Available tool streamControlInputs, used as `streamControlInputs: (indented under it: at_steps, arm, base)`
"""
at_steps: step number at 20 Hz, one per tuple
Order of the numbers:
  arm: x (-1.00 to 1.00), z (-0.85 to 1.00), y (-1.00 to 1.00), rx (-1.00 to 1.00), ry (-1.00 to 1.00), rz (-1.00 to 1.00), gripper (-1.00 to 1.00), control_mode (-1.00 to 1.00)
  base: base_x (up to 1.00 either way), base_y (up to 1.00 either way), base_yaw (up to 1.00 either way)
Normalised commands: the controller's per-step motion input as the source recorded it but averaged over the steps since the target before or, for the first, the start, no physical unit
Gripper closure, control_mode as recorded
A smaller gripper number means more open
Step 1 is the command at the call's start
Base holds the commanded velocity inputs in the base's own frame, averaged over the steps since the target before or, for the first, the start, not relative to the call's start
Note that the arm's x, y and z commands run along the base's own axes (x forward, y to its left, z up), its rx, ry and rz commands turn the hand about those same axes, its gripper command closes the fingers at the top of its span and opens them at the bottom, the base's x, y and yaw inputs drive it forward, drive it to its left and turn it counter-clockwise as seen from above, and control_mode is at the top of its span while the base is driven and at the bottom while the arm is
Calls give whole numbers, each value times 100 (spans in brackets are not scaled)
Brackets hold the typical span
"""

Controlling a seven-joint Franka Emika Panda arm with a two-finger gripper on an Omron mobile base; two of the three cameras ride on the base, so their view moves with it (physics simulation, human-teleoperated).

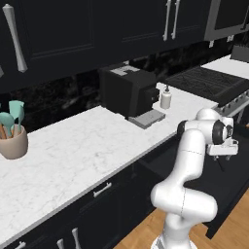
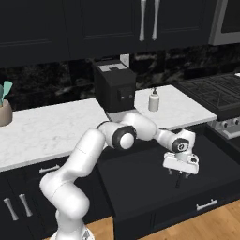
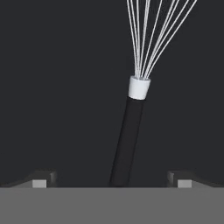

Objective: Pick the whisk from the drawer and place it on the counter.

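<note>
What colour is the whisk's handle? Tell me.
Black, with a white collar below the silver wires; the whisk shows best in the hand view.

You're looking at a dark kitchen: black upper cabinets with long silver handles, a glossy black backsplash, and black lower cabinets. A ridged black stovetop sits to your right, and warm wooden floor shows along the bottom.
</note>
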Motion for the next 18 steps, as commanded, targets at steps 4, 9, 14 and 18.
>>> streamControlInputs:
  at_steps: [4,9,14,18]
  arm:
    - [31,-57,-13,0,0,8,-100,-100]
    - [20,-73,-37,0,0,8,100,-100]
    - [-7,-42,-55,0,0,7,100,-100]
    - [-26,3,-18,0,0,2,100,-100]
  base:
    - [0,0,0]
    - [0,0,0]
    - [0,0,0]
    - [0,0,0]
